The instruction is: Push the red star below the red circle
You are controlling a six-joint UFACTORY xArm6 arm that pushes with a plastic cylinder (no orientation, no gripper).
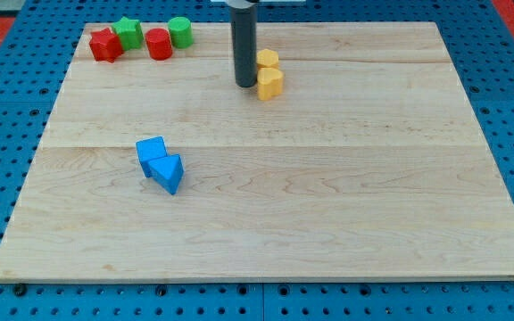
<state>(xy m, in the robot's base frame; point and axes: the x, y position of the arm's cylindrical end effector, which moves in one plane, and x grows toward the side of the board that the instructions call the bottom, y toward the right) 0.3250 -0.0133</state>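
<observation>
My tip [244, 85] is resting on the wooden worktop [328, 205] near the view's top, and this rod is serving as the end effector: it has no jaws, so it is neither spreading wide nor narrowing, and it is holding nothing. Just to the tip's right, two yellow blocks [269, 75] are sitting one behind the other, the nearer one almost touching the rod; their exact shapes are hard to make out. Well to the tip's left and slightly toward the view's top, the red star [105, 45] is lying at the worktop's far left corner, touching a green star [129, 33]. The red circle [158, 44] is sitting between that pair and the tip, beside a green circle [180, 32]. Toward the view's bottom and left of the tip, well apart from it, a blue cube [151, 152] and a blue triangle [169, 171] are sitting pressed together.
</observation>
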